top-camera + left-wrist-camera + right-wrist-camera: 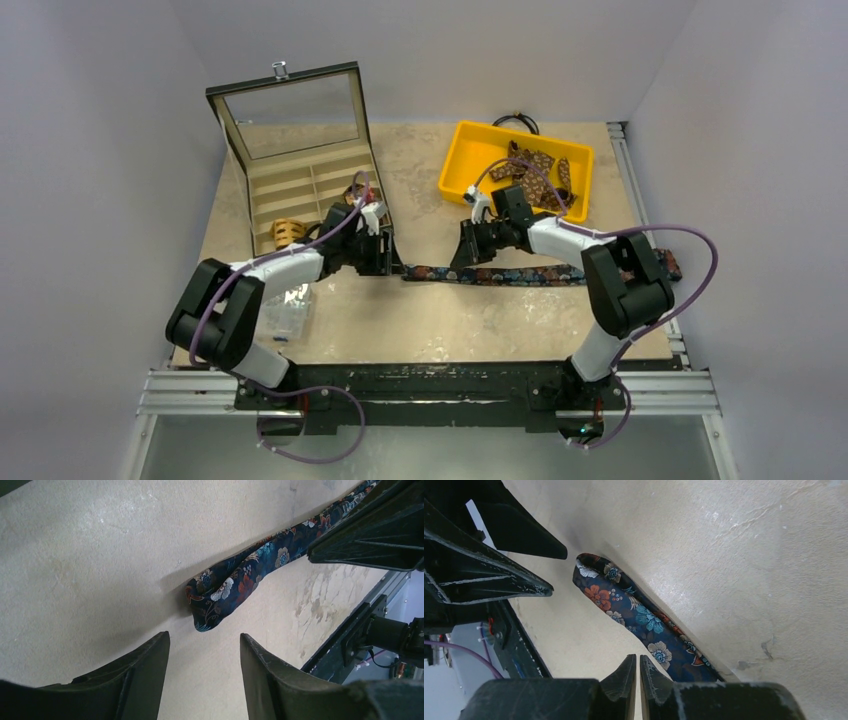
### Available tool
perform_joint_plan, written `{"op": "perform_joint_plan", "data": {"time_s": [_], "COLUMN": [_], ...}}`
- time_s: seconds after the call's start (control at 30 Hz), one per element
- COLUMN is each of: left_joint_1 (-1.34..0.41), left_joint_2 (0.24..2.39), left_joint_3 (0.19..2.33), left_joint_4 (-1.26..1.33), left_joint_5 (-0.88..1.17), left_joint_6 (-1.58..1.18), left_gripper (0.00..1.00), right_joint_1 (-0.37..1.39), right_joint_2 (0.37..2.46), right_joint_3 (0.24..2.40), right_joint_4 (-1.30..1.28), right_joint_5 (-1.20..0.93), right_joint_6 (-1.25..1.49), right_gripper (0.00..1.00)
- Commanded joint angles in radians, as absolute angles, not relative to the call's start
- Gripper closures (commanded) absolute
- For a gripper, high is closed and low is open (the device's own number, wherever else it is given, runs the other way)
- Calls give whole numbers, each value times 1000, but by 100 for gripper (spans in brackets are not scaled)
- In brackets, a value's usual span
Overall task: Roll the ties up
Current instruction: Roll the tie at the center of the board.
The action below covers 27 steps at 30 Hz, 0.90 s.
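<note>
The left arm (285,265) and right arm (560,238) have white shells with bulky black joints, and a purple cable (714,262) loops along each. The left gripper (205,640) and right gripper (637,659) have matte black, wedge-shaped fingers (145,667), scuffed pale along the edges.

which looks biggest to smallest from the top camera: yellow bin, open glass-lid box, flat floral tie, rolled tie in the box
1. open glass-lid box
2. yellow bin
3. flat floral tie, the longest thing but narrow
4. rolled tie
</note>
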State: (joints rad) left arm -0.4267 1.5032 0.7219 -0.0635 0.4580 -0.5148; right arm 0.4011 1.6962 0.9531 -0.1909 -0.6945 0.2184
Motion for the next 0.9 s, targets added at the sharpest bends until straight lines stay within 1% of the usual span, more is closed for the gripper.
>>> {"op": "perform_joint_plan", "data": {"time_s": [0.0, 0.13, 0.3, 0.53, 0.63, 0.8, 0.87], "left_joint_1": [-428, -427, -429, -444, -463, -495, -502], "left_joint_2": [1533, 1570, 1595, 1611, 1622, 1661, 1678], "left_joint_3": [750, 763, 783, 808, 827, 856, 869], "left_joint_4": [41, 70, 101, 145, 157, 167, 168], "left_joint_5": [511, 520, 585, 648, 667, 680, 684], "left_joint_6": [-535, -562, -589, -638, -653, -665, -667], "left_gripper": [48, 52, 57, 72, 76, 79, 80], "right_joint_1": [427, 437, 440, 443, 447, 448, 448], "right_joint_2": [1718, 1753, 1802, 1830, 1826, 1809, 1796], "right_joint_3": [969, 982, 1007, 1019, 1021, 1051, 1058], "right_joint_4": [-152, -158, -180, -216, -220, -254, -263], "right_joint_5": [-653, -638, -617, -596, -598, -635, -655], "right_joint_6": [221, 211, 192, 162, 160, 152, 151], "right_gripper": [93, 93, 95, 97, 97, 95, 93]}}
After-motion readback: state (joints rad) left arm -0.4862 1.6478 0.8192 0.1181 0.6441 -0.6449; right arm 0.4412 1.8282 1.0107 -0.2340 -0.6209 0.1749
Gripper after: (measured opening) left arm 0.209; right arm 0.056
